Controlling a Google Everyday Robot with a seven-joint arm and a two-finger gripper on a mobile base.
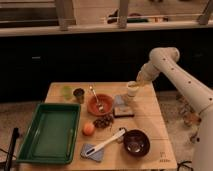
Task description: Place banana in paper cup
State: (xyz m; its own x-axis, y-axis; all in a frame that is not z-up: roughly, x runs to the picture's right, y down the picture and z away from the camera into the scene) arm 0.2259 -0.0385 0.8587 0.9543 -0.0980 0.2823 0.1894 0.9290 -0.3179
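The white paper cup [132, 91] stands upright on the wooden table [150, 122], near its far right edge. My gripper [138, 82] hangs at the end of the white arm [172, 70], which reaches in from the right. It is just above the cup's right rim. A pale-yellow shape at the gripper's tip, right over the cup's mouth, may be the banana [141, 78]. I cannot make out its outline. No banana lies elsewhere on the table.
A green tray [50, 132] sits front left. Behind it stand a pale green cup [66, 91] and a dark metal cup [79, 95]. An orange bowl with a spoon [100, 104], an orange fruit [89, 128], a dark bowl [136, 141], a white utensil [107, 142] and a grey block [122, 107] fill the middle.
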